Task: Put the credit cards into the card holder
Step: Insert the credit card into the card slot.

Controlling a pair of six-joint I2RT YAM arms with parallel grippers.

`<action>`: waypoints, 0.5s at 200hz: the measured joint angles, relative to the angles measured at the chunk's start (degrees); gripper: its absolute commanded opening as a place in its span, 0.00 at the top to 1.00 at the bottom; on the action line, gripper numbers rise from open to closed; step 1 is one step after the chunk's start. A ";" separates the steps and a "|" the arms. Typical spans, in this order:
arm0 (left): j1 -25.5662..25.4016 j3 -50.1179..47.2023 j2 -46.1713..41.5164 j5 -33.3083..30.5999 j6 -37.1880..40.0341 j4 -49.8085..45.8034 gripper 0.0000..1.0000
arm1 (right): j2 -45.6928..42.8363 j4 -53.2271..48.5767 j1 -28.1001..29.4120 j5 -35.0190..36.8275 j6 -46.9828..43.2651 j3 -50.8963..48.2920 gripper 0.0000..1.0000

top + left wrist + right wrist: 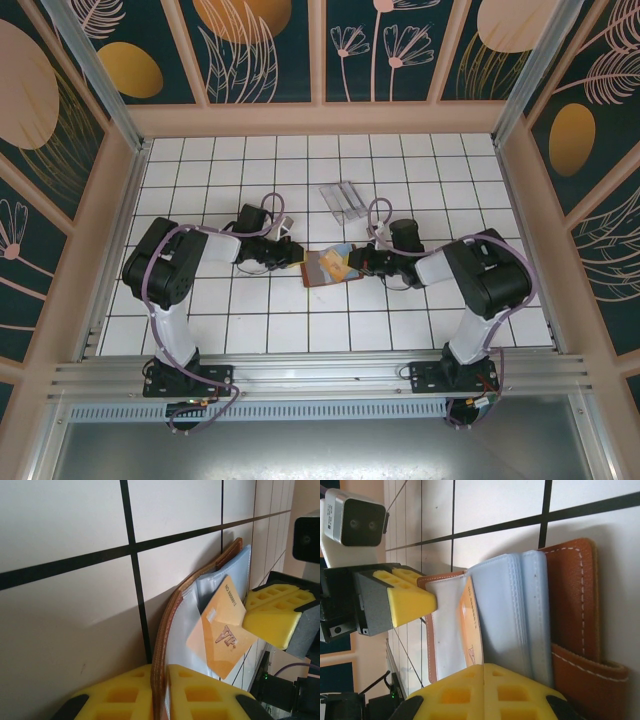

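Note:
The card holder (316,270) lies open on the tiles between both grippers, brown leather outside (570,595) with clear sleeves (510,620) inside. My left gripper (162,672) is part open around the edge of its leather cover (167,625). An orange credit card (222,630) marked VIP stands tilted over the sleeves, its lower left part behind clear plastic. My right gripper (483,669) is shut on that card's (470,622) near edge. From above, the left gripper (293,254) is at the holder's left side. The right gripper (358,262) is at its right side, by the card (341,266).
A clear plastic tray (345,200) sits on the tiles a little behind the card holder. Patterned walls fence the white tiled floor (260,320) on three sides. Both arms reach inward from the near rail.

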 measured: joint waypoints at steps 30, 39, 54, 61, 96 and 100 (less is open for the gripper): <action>0.00 -0.39 0.00 0.44 -0.63 0.96 0.84 | 1.09 2.75 0.48 1.14 1.25 0.02 1.00; 0.04 -0.70 0.00 0.46 -0.85 1.60 0.84 | 1.49 3.63 1.01 1.77 1.68 0.02 1.00; 0.20 -1.09 0.00 0.70 -1.49 2.43 0.84 | 1.84 5.29 2.51 3.26 2.86 0.02 1.00; 0.22 -1.18 0.00 0.74 -1.77 2.67 0.84 | 1.95 6.14 3.54 4.33 3.61 0.00 1.00; 0.33 -3.50 -0.31 0.81 -3.89 7.15 0.85 | 3.65 12.63 5.70 7.02 7.28 -1.46 1.00; 0.33 -3.74 -0.33 0.81 -3.98 7.69 0.85 | 3.82 13.38 5.70 7.15 7.54 -1.75 1.00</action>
